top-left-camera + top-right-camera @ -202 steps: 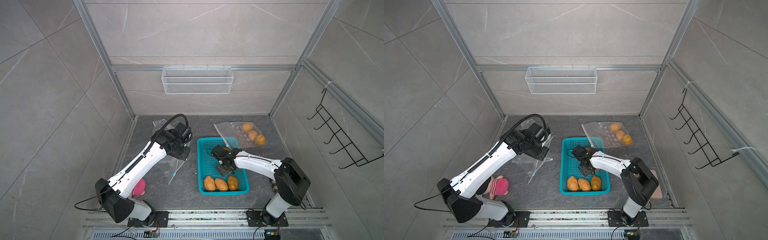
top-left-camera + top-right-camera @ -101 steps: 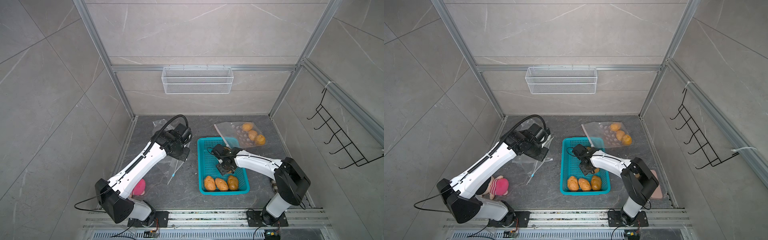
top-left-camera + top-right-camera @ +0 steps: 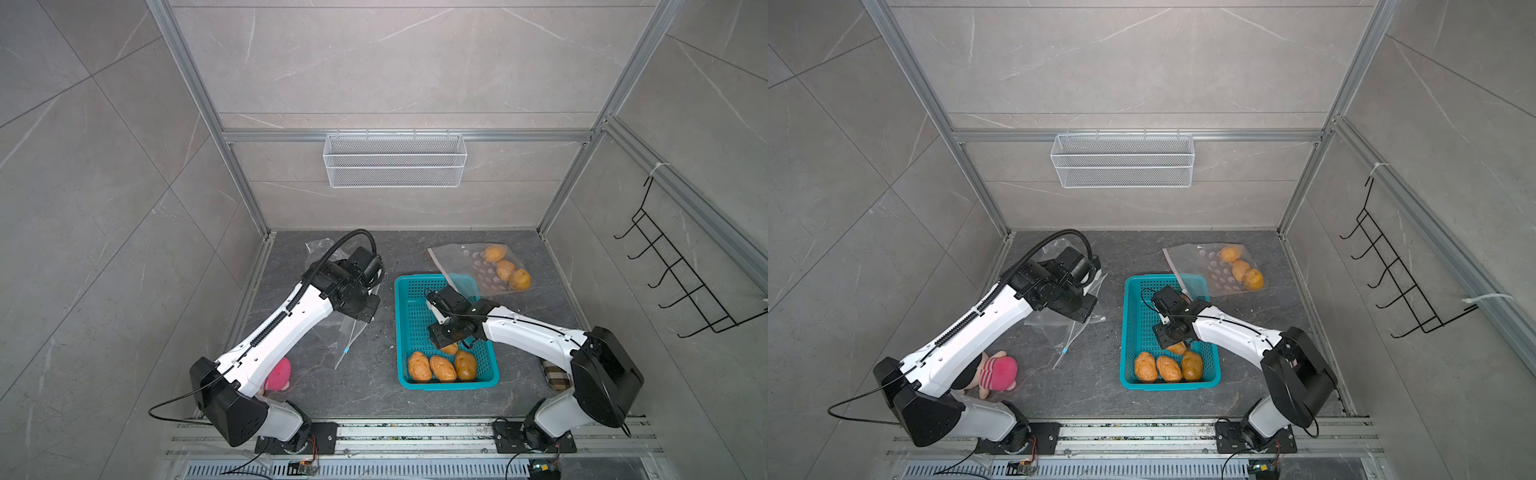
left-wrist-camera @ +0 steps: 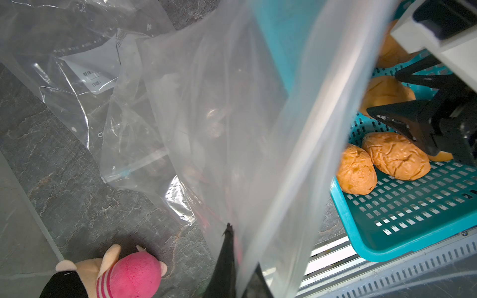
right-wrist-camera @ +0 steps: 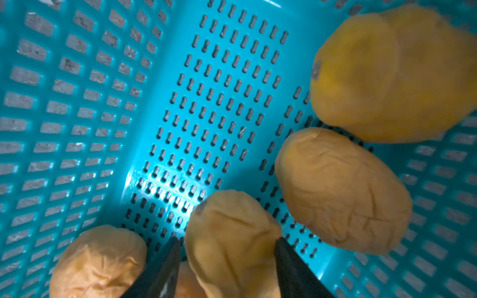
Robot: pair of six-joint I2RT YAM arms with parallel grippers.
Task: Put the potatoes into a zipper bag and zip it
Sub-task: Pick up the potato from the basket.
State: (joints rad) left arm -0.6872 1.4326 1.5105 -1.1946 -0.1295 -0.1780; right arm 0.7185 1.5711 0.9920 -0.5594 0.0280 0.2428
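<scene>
- My right pincer [image 5: 227, 254] is down in the basket [image 5: 180, 103]; only its wrist view shows both black fingers [image 5: 160, 273] set at the two flanks of one potato [image 5: 232, 227], jaws about half apart and not yet closed on it; in both top views the wrist hides all but a sliver of that potato [image 3: 449, 348] [image 3: 1177, 348]
- My left pincer [image 4: 232, 247] is pinched tight on a clear bag [image 4: 258, 129]; its wrist view shows the film hanging across the lens, with the basket and right pincer visible past its edge; from above, my arm covers the pinch
- A top view shows the pink plush [image 3: 998, 372] on the floor beside my left arm
- Three potatoes [image 3: 443, 368] lie touching, side by side, at the basket's near end; three more sit in a second bag [image 3: 465, 266], which lies flat behind the basket with one corner over the far rim
- The floor [image 3: 365, 386] is dark grey veined stone; the walls are grey tile in an aluminium frame; a white wire shelf [image 3: 395, 160] hangs on the back wall, a black hook rack [image 3: 681, 259] on the right wall, and a rail [image 3: 415, 432] runs along the front
- The straddled potato's long axis runs along my fingers, not across them; the three in the row each point near to far, along the basket's length
</scene>
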